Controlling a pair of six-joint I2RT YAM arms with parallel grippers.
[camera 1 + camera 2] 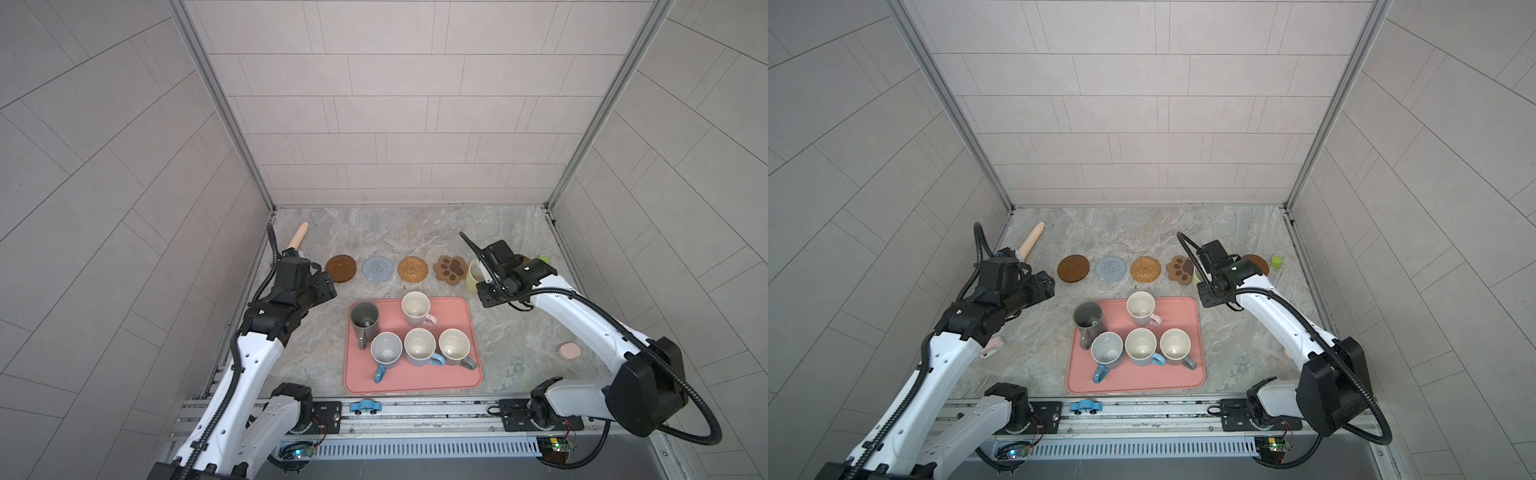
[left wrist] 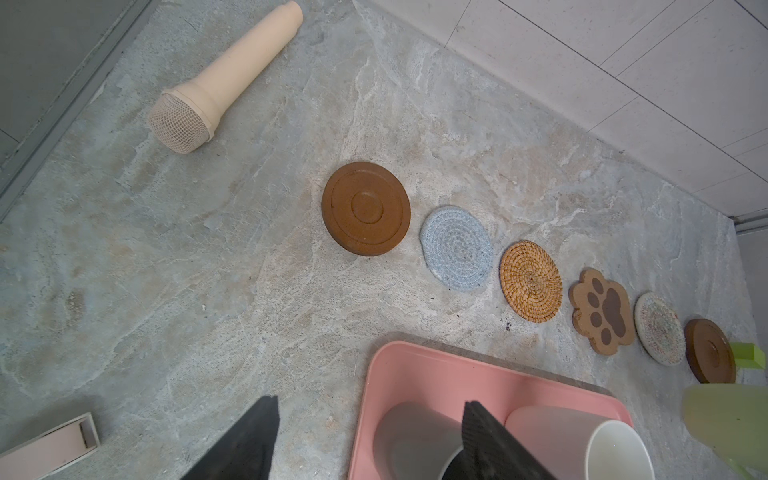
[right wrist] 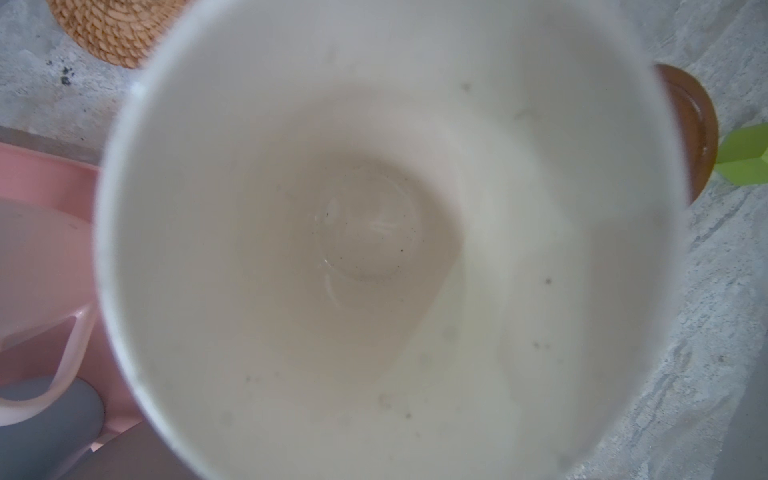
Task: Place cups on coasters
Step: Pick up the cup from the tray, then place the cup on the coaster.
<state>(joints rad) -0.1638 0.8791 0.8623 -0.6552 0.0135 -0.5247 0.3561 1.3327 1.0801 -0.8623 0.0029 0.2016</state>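
1. Pink all over, that tray (image 1: pixel 415 380); the table (image 1: pixel 374 232) showed grey-beige marbling.
2. Brown disc (image 1: pixel 340 269), grey-blue ringed crochet coaster (image 1: pixel 377 269), tan spiral rattan coaster (image 1: pixel 412 269), brown paw coaster (image 1: pixel 450 270) with darker pads.
3. The green mug (image 2: pixel 727 419) was pale outside, cream within.

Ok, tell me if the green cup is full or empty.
Empty: right wrist view looks into the green cup, bare white bottom.

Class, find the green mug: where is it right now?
In a top view the green mug is off the pink tray, in the right gripper, just right of the paw-shaped coaster.
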